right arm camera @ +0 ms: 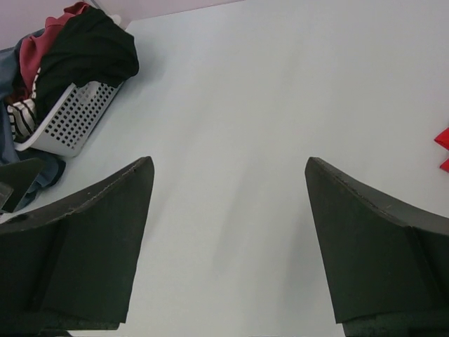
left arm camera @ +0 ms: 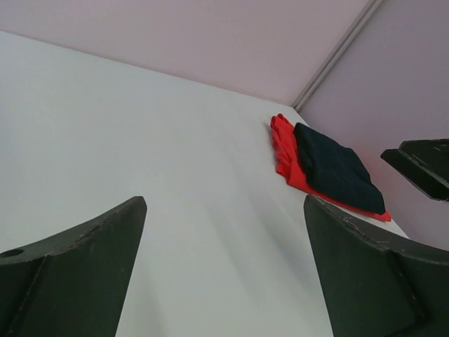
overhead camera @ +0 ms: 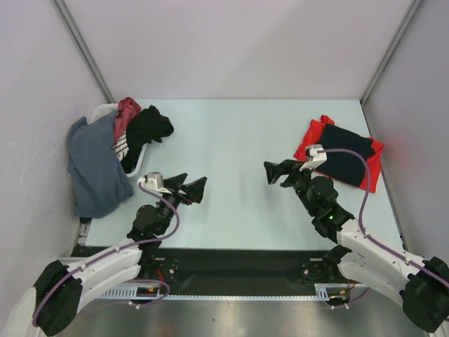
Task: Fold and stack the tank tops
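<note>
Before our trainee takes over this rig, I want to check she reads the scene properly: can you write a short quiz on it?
1. True or false: the navy top lies on the red top.
2. Fill in: the left claw and right claw are both ____, gripping nothing.
3. The basket is nearest to: A left claw, B right claw, C red top.

Key: 1 true; 2 open; 3 A.
</note>
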### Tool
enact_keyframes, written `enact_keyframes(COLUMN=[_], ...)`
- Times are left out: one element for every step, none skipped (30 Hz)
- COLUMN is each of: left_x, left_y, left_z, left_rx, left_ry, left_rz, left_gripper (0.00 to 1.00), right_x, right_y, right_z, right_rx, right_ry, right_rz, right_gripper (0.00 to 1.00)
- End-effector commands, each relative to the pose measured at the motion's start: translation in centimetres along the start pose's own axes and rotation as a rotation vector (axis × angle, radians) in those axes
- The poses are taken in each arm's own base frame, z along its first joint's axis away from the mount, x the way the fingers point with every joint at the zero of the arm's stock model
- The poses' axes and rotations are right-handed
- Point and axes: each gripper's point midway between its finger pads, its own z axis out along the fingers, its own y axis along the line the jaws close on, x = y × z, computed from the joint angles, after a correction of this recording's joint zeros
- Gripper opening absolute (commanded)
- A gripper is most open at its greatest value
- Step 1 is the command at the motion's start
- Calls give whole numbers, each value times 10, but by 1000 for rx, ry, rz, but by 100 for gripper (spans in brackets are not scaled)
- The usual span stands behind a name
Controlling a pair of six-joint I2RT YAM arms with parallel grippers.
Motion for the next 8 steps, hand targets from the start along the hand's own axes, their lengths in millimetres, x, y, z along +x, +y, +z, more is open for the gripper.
enact_keyframes(left_x=[-13, -16, -19, -17, -18, -22, -21, -22], left_y=[-24, -26, -27, -25, -22, -23, -22, -23], left_z=[5, 6, 5, 4, 2, 1, 0, 0], left_rx=[94, 99, 99, 91, 82, 85, 81, 81], left_ry=[-27, -28, -34, -29, -34, -46, -42, -47], left_rz=[-13, -10, -8, -7, -7, -12, -10, -10], left_gripper=[100, 100, 100, 100, 100, 100, 100, 100], right_x=[-12, -10, -10, -9, -9, -8, -9, -9], right_y=[-1, -2, -1, -1, 0, 0, 0, 0], right_z=[1, 0, 1, 1, 1, 1, 1, 0], right_rx=[21, 24, 23, 21, 18, 20, 23, 25], right_ry=[-58, -54, -55, -51, -50, -49, -50, -52], right_rz=[-22, -23, -24, -25, -25, -27, -28, -29], right_gripper=[93, 93, 93, 91, 91, 91, 93, 94])
